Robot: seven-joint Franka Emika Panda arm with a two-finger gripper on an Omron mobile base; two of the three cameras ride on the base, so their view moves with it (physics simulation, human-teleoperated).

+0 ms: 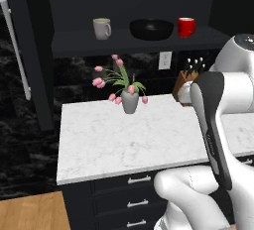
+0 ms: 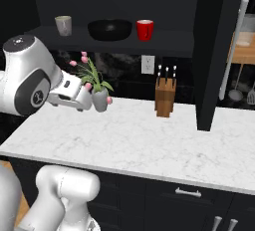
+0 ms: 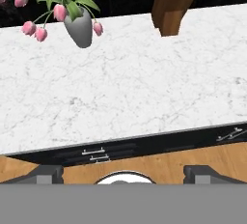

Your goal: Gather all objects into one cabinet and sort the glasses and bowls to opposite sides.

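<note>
The marble counter (image 1: 124, 140) is the landmark here: its front edge runs free, with dark drawers (image 1: 134, 194) below it and a strip of wooden floor (image 1: 30, 214) at its left end. Most of its top is bare, so there is wide open room on it. Near its back edge stand one grey vase of pink tulips (image 1: 130, 100) and one wooden knife block (image 2: 166, 97), well apart from each other. Above the counter, the dark shelf (image 1: 139, 43) of the cabinet carries three things in a row: one pale mug (image 1: 102, 28) at the left, one black bowl (image 1: 151, 29) in the middle, one red mug (image 1: 186, 27) at the right. The bowl is just beside the red mug. One tall black door (image 2: 219, 51) with a silver bar handle (image 2: 233, 51) hangs open over the right end of the counter. The gripper (image 3: 123, 172) hovers in front of the counter edge, its fingers (image 3: 46, 174) spread wide and holding nothing.
</note>
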